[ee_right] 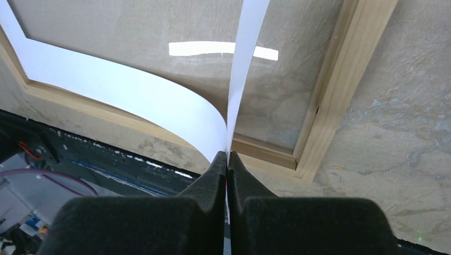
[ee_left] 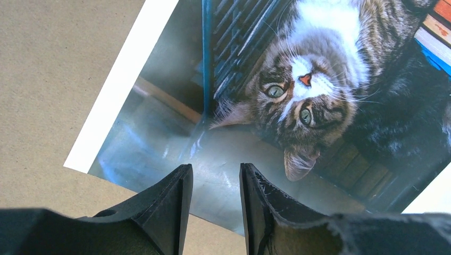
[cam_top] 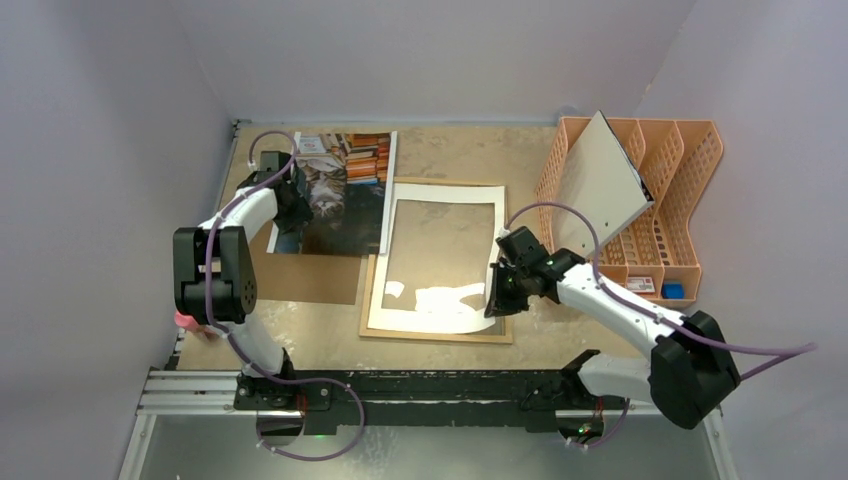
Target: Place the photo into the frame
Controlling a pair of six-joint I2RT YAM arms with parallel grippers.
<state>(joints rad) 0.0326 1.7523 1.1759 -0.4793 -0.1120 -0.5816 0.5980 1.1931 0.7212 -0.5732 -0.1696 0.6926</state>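
From the top camera, the large rectangular paper photo (cam_top: 335,195) of a tabby cat among stacked books is lying flat at the far left of the tan table (cam_top: 450,150), outside the thin light-wood rectangular picture frame (cam_top: 440,336), which is lying just to its right at the table's middle. A white cut-out paper mat (cam_top: 430,312) is sitting inside that picture frame, and a brown fibreboard panel (cam_top: 310,280) is lying just near of the photo. The left gripper (cam_top: 295,195) is hanging over the photo's left part, while the right gripper (cam_top: 497,295) is sitting at the frame's near right corner. At the far right, a grey-white board (cam_top: 600,185) is leaning in an orange plastic file rack (cam_top: 685,200). In the left wrist camera, the left gripper (ee_left: 215,172) is keeping its fingers moderately parted with nothing between them, just above the photo (ee_left: 298,95) near its edge; contact cannot be told. In the right wrist camera, the right gripper (ee_right: 227,156) is pinching a corner of the white mat (ee_right: 133,90) tightly, and the mat is curling up off the frame (ee_right: 340,90).
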